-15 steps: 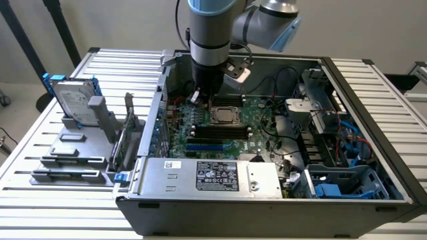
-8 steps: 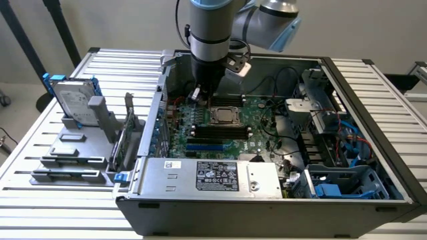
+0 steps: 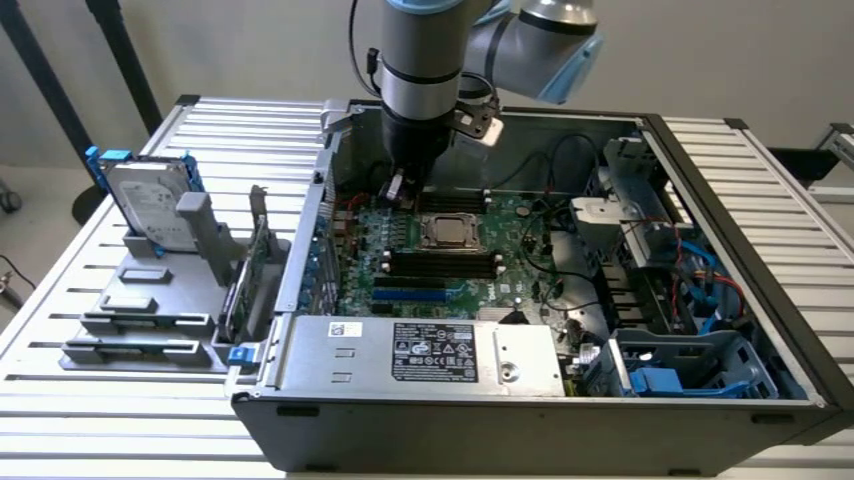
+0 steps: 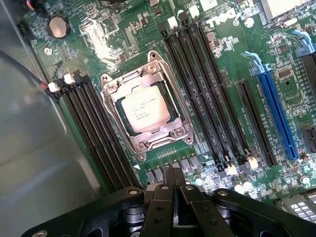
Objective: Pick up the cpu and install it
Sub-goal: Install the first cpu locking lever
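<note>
The cpu [image 3: 451, 232] is a small square chip with a dull silver top, lying seated in the metal-framed socket [image 3: 451, 215] on the green motherboard inside the open computer case. In the wrist view the cpu [image 4: 143, 111] sits flat inside the socket frame [image 4: 112, 85]. My gripper [image 3: 396, 193] hangs over the board, a little toward the exterior view's left of the socket. Its black fingers [image 4: 168, 181] are pressed together, and the gripper [image 4: 173, 170] is shut with nothing between them. It is apart from the cpu.
Black memory slots [image 4: 197, 89] flank the socket and a blue slot [image 4: 276, 113] lies beyond them. The case wall [image 3: 315, 215] stands close beside the gripper. A power supply [image 3: 427, 350] is at the case front. A hard drive in a blue frame [image 3: 147, 205] stands on a grey rack outside.
</note>
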You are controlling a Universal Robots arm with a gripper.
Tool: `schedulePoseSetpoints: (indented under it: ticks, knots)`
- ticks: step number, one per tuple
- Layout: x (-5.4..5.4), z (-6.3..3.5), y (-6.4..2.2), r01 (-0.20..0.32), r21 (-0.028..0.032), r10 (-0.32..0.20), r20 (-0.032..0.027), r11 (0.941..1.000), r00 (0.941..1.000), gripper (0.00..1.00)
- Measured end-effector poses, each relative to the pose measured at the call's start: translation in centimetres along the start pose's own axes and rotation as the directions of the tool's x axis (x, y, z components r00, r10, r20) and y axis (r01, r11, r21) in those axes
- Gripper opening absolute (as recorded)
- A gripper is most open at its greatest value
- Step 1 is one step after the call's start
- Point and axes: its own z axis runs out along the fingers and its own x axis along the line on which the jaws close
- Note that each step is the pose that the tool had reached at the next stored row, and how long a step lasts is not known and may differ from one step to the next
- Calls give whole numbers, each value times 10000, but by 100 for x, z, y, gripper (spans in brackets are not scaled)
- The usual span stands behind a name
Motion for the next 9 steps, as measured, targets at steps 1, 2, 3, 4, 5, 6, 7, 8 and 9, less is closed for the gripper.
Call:
schedulePoseSetpoints:
  ticks: [1, 2, 3, 4, 5, 6, 7, 8, 9]
  knots:
    - [2, -1, -1, 109, 14, -109, 13, 9999, 9999, 11]
    - [3, -2, -2, 215, 27, -215, 24, 9998, 9998, 11]
    - [3, -2, -2, 309, 39, -309, 33, 9995, 9995, 11]
    - [3, -2, -2, 332, 42, -332, 35, 9994, 9994, 11]
    - [3, -2, -2, 333, 42, -333, 36, 9994, 9994, 11]
    - [4, -2, -2, 333, 43, -333, 35, 9994, 9994, 11]
    - [4, -2, -2, 333, 43, -334, 35, 9994, 9994, 11]
    - [4, -2, -2, 333, 43, -333, 36, 9994, 9994, 11]
    - [4, -2, -2, 333, 43, -333, 36, 9994, 9994, 11]
